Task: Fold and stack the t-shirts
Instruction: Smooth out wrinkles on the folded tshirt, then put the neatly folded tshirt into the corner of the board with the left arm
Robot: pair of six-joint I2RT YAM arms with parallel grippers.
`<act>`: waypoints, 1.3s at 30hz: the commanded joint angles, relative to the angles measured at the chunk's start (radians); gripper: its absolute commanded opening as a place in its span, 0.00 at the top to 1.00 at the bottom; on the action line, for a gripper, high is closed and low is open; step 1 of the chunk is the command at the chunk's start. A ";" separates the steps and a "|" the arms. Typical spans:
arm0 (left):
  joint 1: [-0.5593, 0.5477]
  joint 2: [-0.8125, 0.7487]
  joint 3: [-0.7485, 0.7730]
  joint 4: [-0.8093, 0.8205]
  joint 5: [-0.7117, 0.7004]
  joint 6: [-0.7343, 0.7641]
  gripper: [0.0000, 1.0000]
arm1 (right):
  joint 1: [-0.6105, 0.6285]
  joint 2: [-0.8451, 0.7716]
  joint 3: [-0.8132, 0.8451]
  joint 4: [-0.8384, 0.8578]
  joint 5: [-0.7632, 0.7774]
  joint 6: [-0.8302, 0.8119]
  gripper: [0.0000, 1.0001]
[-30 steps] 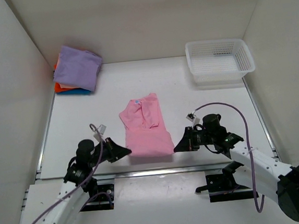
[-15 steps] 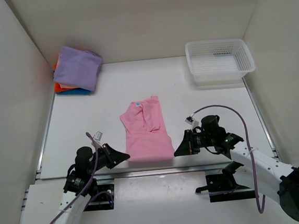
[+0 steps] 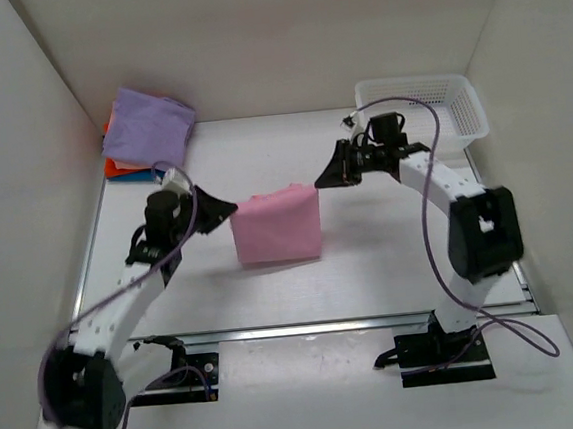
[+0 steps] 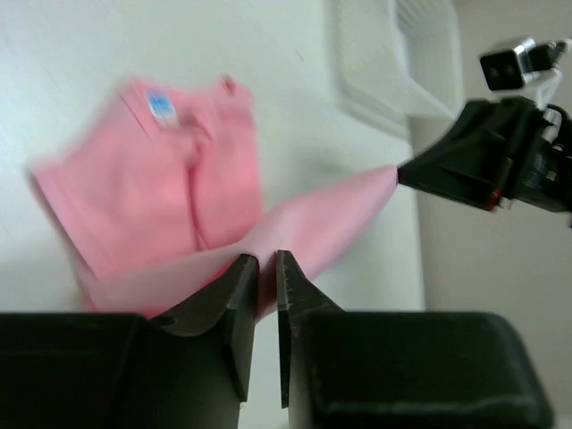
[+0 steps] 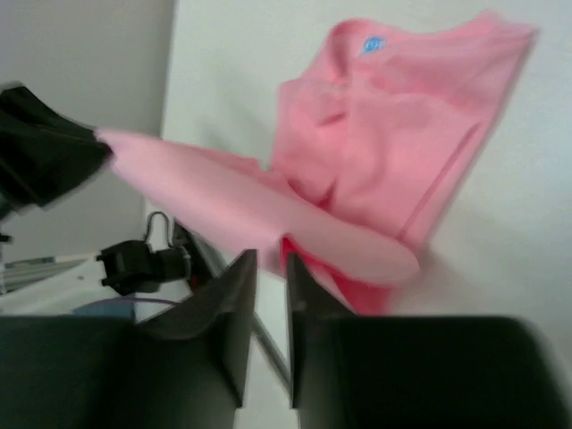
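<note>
The light pink t-shirt (image 3: 278, 230) lies in the middle of the table, its near hem lifted and stretched between both grippers above its collar end. My left gripper (image 3: 228, 208) is shut on the hem's left corner, with pink cloth between its jaws in the left wrist view (image 4: 266, 268). My right gripper (image 3: 319, 184) is shut on the right corner (image 5: 271, 259). The blue neck label (image 4: 161, 105) shows under the raised hem. A folded lavender shirt (image 3: 146, 126) tops an orange one (image 3: 114, 167) and a blue one (image 3: 157, 174) at the far left.
A white mesh basket (image 3: 459, 119) stands at the far right, close behind my right arm. White walls close in the table on the left, the back and the right.
Both grippers have risen from the shirt's near corners and moved away from the bases, carrying the near hem up over the shirt toward the collar. The shirt now looks half as long.
</note>
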 commanded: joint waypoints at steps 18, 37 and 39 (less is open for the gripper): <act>0.188 0.652 0.098 0.376 0.114 0.153 0.36 | -0.041 0.347 0.262 -0.015 0.095 -0.138 0.55; -0.030 0.975 0.507 -0.281 -0.068 0.389 0.68 | -0.064 0.156 0.050 0.126 0.032 -0.072 0.61; -0.034 1.010 0.525 -0.328 -0.046 0.432 1.00 | -0.078 0.149 0.049 0.133 0.016 -0.058 0.62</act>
